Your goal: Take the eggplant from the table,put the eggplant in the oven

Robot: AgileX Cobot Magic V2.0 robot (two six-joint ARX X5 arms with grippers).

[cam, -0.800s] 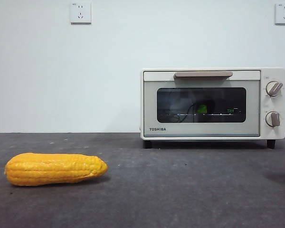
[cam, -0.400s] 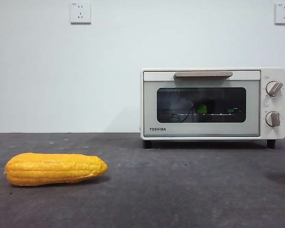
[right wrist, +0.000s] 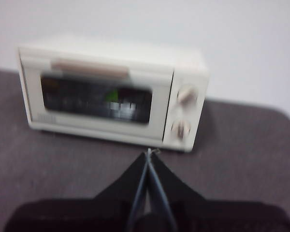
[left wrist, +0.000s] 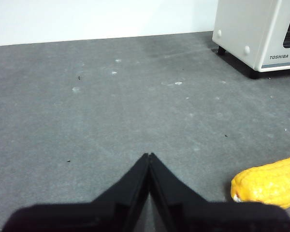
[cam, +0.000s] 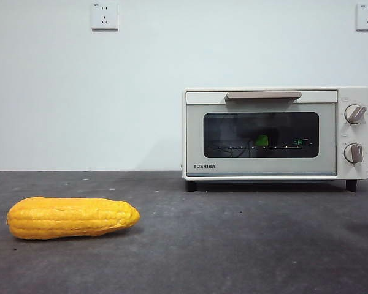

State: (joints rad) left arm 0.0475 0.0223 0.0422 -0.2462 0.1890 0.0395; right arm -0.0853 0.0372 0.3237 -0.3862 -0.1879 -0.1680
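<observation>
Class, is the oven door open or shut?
Shut: the oven door stands flush against its front, handle on top, something green behind the glass.

the light was even, soft and bright on the white wall [cam: 147,92]. the corn [cam: 72,217] and the oven [cam: 276,133] cast faint shadows on the grey table [cam: 233,245]. front and left wrist views were sharp. the right wrist view was blurred throughout, the oven [right wrist: 111,92] smeared, its glass door showing pale reflections.
</observation>
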